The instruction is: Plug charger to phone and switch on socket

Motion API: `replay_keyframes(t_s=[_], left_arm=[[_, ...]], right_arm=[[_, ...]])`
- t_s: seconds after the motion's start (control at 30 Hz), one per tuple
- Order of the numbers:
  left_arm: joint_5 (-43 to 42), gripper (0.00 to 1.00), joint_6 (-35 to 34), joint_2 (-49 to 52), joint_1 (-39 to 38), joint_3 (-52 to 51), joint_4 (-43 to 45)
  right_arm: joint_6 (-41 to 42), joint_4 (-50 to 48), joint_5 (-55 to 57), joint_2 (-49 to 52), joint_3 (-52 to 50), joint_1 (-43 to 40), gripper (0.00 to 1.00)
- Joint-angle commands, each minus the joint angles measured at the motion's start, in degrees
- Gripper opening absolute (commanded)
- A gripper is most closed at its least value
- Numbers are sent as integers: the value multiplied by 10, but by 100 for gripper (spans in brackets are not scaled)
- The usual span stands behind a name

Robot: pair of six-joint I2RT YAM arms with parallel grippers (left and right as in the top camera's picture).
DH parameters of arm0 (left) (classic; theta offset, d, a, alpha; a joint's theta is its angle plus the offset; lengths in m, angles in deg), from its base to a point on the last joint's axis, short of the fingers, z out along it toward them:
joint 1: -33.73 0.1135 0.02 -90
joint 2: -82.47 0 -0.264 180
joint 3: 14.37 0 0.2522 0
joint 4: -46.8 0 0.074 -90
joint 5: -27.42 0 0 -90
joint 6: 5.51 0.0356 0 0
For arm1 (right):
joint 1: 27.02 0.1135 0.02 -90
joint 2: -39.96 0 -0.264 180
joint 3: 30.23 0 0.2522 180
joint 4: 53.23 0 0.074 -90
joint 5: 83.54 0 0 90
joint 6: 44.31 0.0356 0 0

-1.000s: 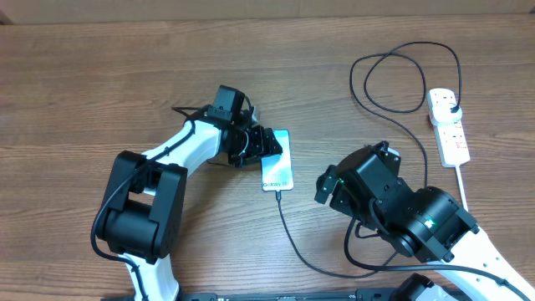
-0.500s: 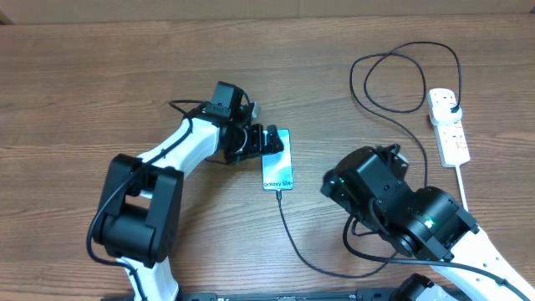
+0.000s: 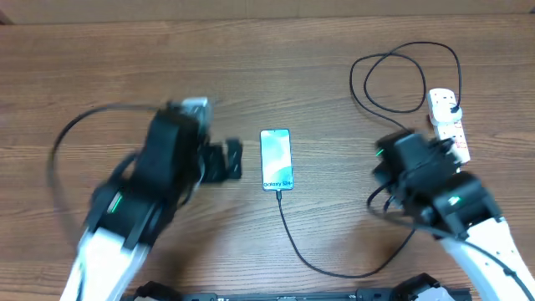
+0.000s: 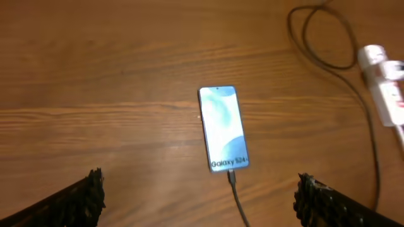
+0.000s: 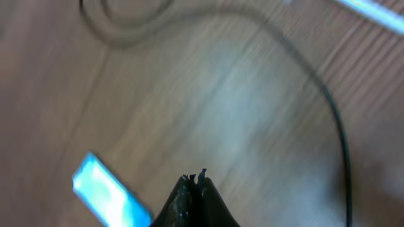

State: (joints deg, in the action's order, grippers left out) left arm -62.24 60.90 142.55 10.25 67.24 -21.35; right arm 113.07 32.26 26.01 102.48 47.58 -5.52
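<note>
The phone (image 3: 276,159) lies flat mid-table, its light blue screen up. The charger (image 3: 294,242), a thin black cable, has its plug head (image 4: 231,177) in the phone's near end, and it loops round to the socket (image 3: 450,127) at the far right. My left gripper (image 4: 199,203) hangs open above the table, short of the phone, holding nothing. In the overhead view this left gripper (image 3: 234,160) sits left of the phone. My right gripper (image 5: 194,180) is shut on nothing, over bare wood between phone (image 5: 107,197) and cable (image 5: 334,120).
A loop of black cable (image 3: 401,75) lies at the back right, beside the white socket strip. My right arm (image 3: 435,188) covers part of the cable near the socket.
My left gripper rose away from the phone, opened wide and drew back to the left. My right gripper closed and swung right towards the socket.
</note>
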Motion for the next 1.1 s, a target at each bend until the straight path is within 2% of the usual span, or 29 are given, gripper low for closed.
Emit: replay_keyframes(t_s=[0.0,0.23,0.4,0.63,0.73,1.07], left_arm=[[67,100,-4,-84,-13,-2,-62],[68,100,-4,-168,-13,-2,-154],[67,100,-4,-169,-13,-2,-185],[67,100,-4,-169,-13,-2,-187],[67,100,-4,-172,-13,-2,-187],[67,100,-4,-179,15,-2,-190]], right_arm=[[-148,-35,-64,28,14,-129,4],[-200,-41,-121,139,91,-325,4],[-218,-47,-181,252,160,-401,4],[-219,-46,-262,415,242,-435,4],[-223,-46,-244,465,278,-435,4],[-233,-48,-160,492,332,-456,4]])
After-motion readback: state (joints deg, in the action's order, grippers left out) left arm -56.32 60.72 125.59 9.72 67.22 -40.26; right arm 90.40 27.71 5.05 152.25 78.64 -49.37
